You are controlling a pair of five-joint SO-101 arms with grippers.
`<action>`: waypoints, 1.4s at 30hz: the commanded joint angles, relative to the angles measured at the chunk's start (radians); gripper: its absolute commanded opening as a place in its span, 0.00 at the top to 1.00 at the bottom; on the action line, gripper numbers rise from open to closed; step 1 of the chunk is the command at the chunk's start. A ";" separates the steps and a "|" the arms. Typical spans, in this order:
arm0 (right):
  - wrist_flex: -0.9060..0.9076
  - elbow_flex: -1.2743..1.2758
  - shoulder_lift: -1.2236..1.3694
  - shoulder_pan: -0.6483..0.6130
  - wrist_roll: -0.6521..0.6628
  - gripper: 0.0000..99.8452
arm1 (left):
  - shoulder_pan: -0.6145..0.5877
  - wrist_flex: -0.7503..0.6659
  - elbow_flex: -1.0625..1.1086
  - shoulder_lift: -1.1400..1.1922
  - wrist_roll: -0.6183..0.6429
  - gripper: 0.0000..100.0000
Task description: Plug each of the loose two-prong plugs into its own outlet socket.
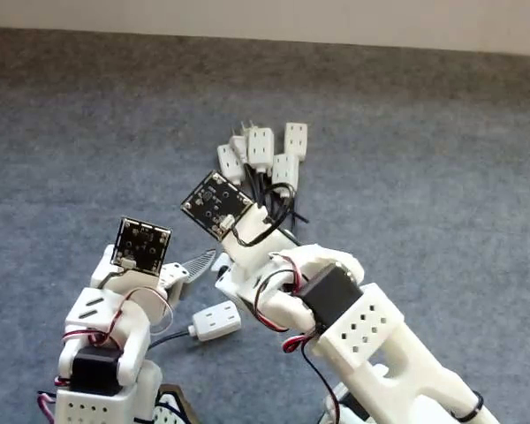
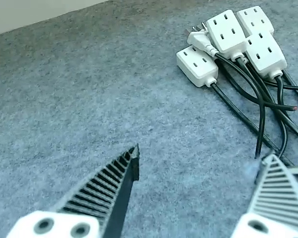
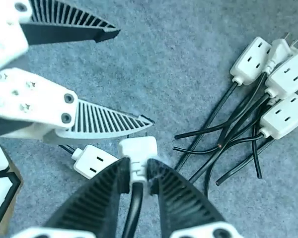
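The right gripper [image 3: 139, 167] is pinched on a white two-prong plug [image 3: 136, 148]. The plug's blunt head pokes past the ribbed fingertips, and its black cord [image 3: 131, 208] runs back between them, so its length follows the fingers. Just beside it a smooth plastic socket block [image 3: 92, 161] lies flat on the grey carpet [image 3: 188, 59], slots up. The left gripper [image 2: 203, 154] hangs spread wide. Four more socket blocks [image 2: 228, 32] cluster farther off.
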 commanded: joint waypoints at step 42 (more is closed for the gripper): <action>0.236 -0.286 0.400 -0.102 0.804 0.99 | -0.355 -0.114 0.074 0.008 0.031 0.63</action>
